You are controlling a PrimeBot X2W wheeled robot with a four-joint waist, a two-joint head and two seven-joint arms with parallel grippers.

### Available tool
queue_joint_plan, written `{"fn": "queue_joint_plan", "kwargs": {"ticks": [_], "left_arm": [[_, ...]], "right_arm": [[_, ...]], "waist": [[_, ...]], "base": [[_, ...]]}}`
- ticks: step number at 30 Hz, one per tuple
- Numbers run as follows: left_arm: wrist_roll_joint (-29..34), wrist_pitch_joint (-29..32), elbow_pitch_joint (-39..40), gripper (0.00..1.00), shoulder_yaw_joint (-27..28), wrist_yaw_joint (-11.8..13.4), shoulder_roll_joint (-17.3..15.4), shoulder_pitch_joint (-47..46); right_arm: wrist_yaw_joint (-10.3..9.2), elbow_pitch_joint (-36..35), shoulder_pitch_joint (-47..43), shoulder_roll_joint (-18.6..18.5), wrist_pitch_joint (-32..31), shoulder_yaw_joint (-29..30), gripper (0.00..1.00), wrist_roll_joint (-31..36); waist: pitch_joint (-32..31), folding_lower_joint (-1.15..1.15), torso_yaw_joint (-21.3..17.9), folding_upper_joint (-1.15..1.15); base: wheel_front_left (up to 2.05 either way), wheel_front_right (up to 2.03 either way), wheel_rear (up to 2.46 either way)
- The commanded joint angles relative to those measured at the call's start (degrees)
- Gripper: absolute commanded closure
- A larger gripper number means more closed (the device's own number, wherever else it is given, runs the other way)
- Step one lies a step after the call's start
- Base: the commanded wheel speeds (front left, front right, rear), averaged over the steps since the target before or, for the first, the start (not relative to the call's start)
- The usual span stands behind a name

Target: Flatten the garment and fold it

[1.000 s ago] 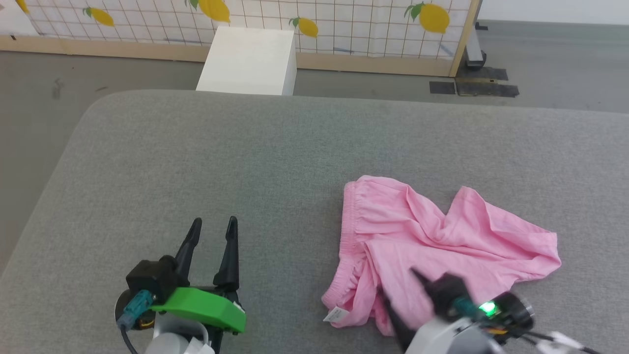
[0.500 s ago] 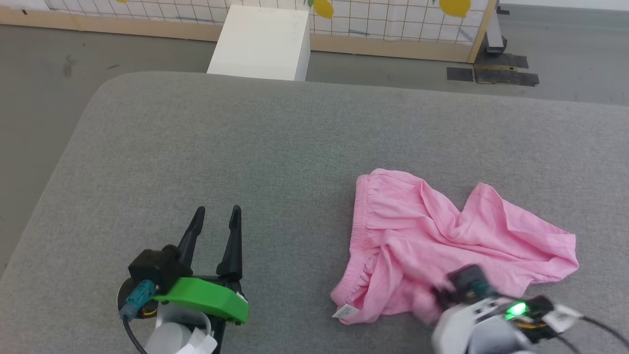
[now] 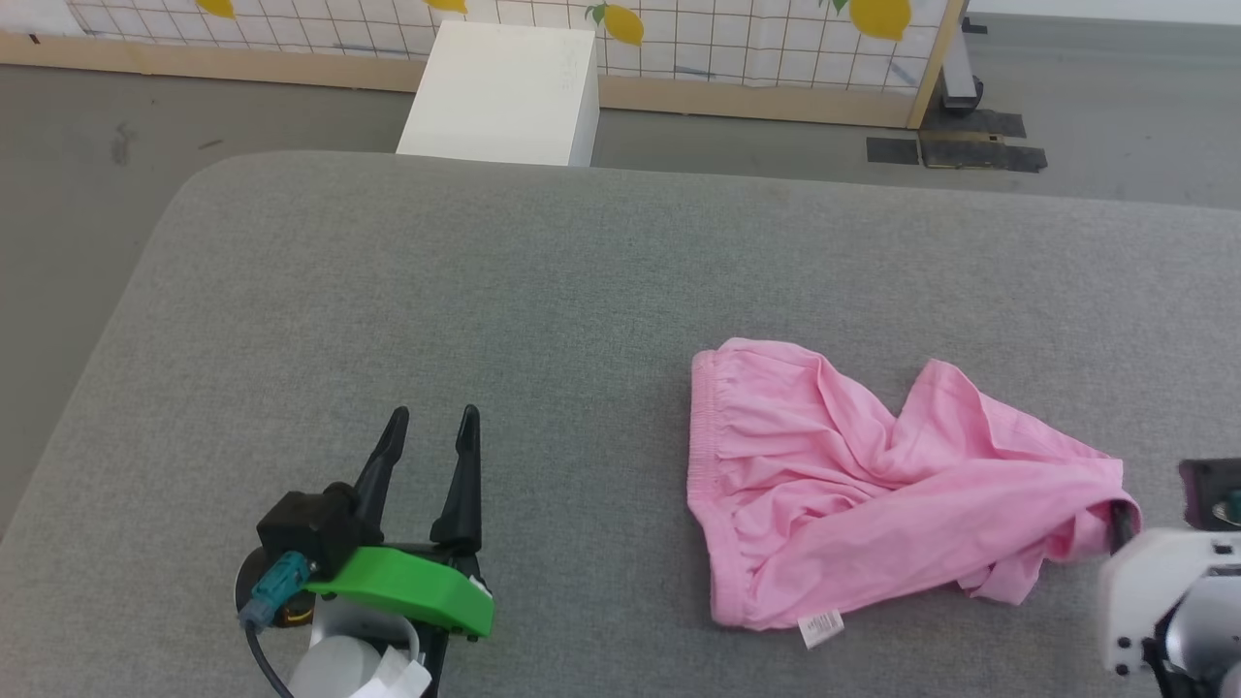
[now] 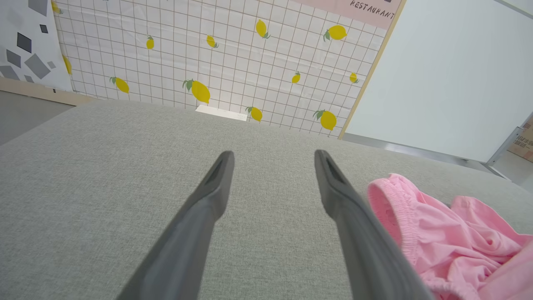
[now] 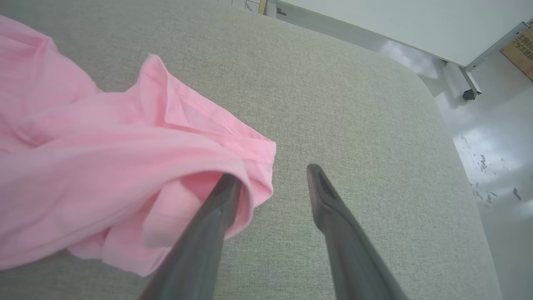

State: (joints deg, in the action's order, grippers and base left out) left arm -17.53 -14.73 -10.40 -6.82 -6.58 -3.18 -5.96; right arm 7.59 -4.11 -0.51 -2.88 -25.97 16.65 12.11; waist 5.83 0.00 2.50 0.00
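Observation:
The garment point(image 3: 873, 494), pink shorts, lies crumpled on the right half of the grey padded table point(image 3: 485, 291). Its gathered waistband point(image 3: 703, 436) faces left and a white label point(image 3: 820, 628) sticks out at the near edge. My right gripper point(image 5: 272, 173) is at the garment's right leg hem point(image 5: 254, 146), jaws apart. The hem drapes over one fingertip and the other finger point(image 5: 329, 208) is above bare table. My left gripper point(image 3: 431, 417) is open well to the left of the garment, with nothing between its fingers; the waistband point(image 4: 391, 204) shows beside it.
A white box point(image 3: 504, 92) stands on the floor past the table's far edge, before a lemon-patterned partition point(image 3: 737, 39). The table's rounded right edge point(image 5: 441, 116) lies close to my right gripper, with floor beyond it.
My right gripper closed on the garment, pulled one leg out to the right, then opened its jaws. The garment now lies more spread out. The head camera shifted slightly; the left gripper stayed put.

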Motion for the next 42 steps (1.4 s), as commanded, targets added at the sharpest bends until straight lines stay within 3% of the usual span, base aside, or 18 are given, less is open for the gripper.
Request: {"fn": "queue_joint_plan", "kwargs": {"ticks": [1, 5, 13, 21, 27, 33, 42], "left_arm": [[-0.57, -0.27, -0.06, 0.00, -0.08, -0.35, 0.25, -0.76], [-0.67, -0.27, -0.19, 0.00, 0.20, -0.35, 0.26, -0.03], [-0.28, -0.27, -0.07, 0.00, -0.21, -0.47, 0.14, 0.40], [-0.83, -0.27, 0.04, 0.00, -2.60, -0.63, 0.17, -0.06], [-1.94, 2.04, -0.88, 0.00, -9.41, -0.78, 0.24, -1.30], [-6.85, 13.60, -5.54, 0.00, -20.09, -0.68, 0.28, -4.06], [-13.64, 30.72, -11.18, 0.00, -25.51, 5.45, 0.29, -10.02]], "right_arm": [[-0.10, 0.10, -1.01, -0.01, 0.17, 1.03, 0.00, -1.19], [-0.10, -1.15, -2.53, -0.01, 4.50, 5.36, 0.00, -5.94], [-0.10, -5.96, -4.44, 0.00, 16.43, 5.01, 0.00, -10.56], [-0.10, -10.43, -4.30, 0.00, 21.99, 0.38, 0.00, -11.65], [-0.10, -9.20, -4.81, 0.00, 26.52, -4.93, 0.00, -11.78], [-0.10, -6.22, -4.02, 0.00, 28.11, -9.19, 0.00, -13.23], [-0.10, -4.25, -2.02, 0.00, 29.19, -11.41, 0.00, -14.13]], "waist": [[-0.14, 0.00, -0.05, 0.00], [-0.81, 0.00, -0.56, 0.00], [-1.96, 0.00, -3.35, 0.00], [-2.57, 0.00, -6.25, 0.00], [-2.47, 0.00, -7.31, 0.00], [-1.28, 0.00, -8.39, 0.00], [1.23, 0.00, -10.47, 0.00]], "base": [[0.00, 0.00, 0.00], [0.00, 0.00, 0.00], [0.00, 0.00, 0.00], [0.00, 0.00, 0.00], [0.00, 0.00, 0.00], [0.00, 0.00, 0.00], [0.00, 0.00, 0.00]]}}
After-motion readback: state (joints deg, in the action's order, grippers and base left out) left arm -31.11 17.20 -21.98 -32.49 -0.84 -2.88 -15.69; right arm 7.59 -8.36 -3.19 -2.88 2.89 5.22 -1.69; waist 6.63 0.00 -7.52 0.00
